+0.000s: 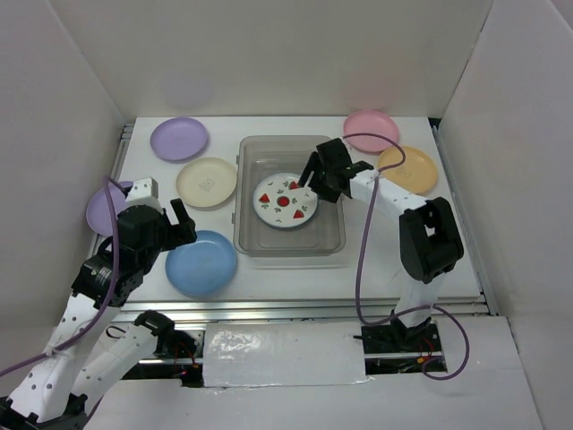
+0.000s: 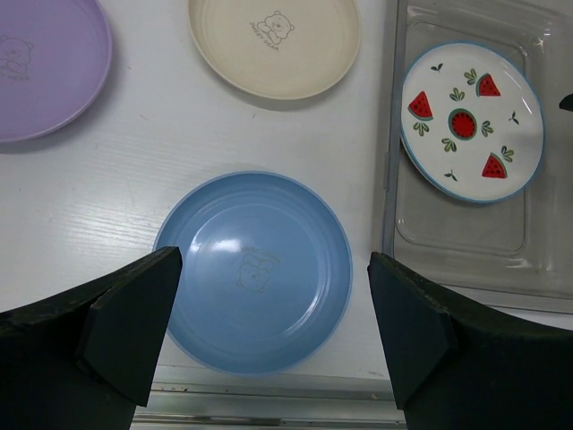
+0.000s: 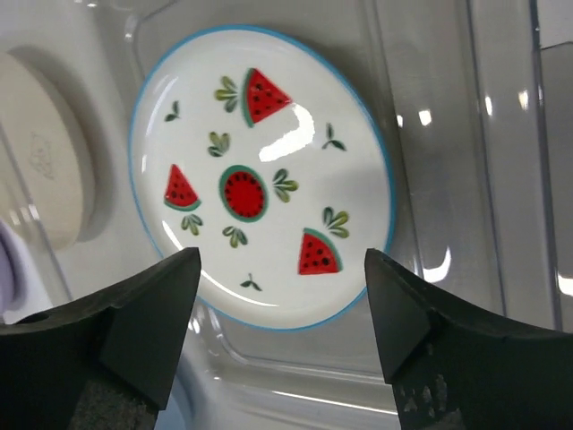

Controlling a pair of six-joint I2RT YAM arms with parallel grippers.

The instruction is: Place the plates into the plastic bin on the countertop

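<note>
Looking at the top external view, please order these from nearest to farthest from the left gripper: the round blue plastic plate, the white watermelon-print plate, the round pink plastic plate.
1. Round blue plastic plate: near side, right beside the left gripper.
2. White round plate with watermelon prints: centre, inside the clear plastic bin.
3. Round pink plastic plate: far right corner.

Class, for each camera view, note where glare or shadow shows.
Top external: even light, soft shadows on the countertop; left wrist: small highlight on the blue plate; right wrist: bright glare on the watermelon-print plate, spots on the plastic bin.
</note>
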